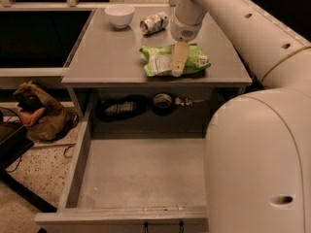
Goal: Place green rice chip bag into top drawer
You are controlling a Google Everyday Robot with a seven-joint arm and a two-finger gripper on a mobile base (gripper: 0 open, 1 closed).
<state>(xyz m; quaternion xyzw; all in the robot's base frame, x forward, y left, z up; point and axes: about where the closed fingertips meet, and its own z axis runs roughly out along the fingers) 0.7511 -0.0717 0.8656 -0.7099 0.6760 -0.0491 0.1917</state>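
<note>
The green rice chip bag [160, 61] lies flat near the front edge of the grey tabletop [107, 57], white label panel up. My gripper [178, 66] reaches down from the upper right and rests over the middle of the bag, touching or just above it. The top drawer [141, 176] is pulled out wide below the tabletop; its flat grey bottom is bare at the front, with things at the back, and its front wall [121, 216] is at the bottom of the view. My arm's large pale body [257, 164] hides the drawer's right side.
A white bowl [119, 14] and a crushed can [154, 22] sit at the back of the tabletop. Under the top, the back of the drawer holds a dark object [119, 108] and a tape roll [162, 101]. A brown bag [36, 113] lies on the floor at left.
</note>
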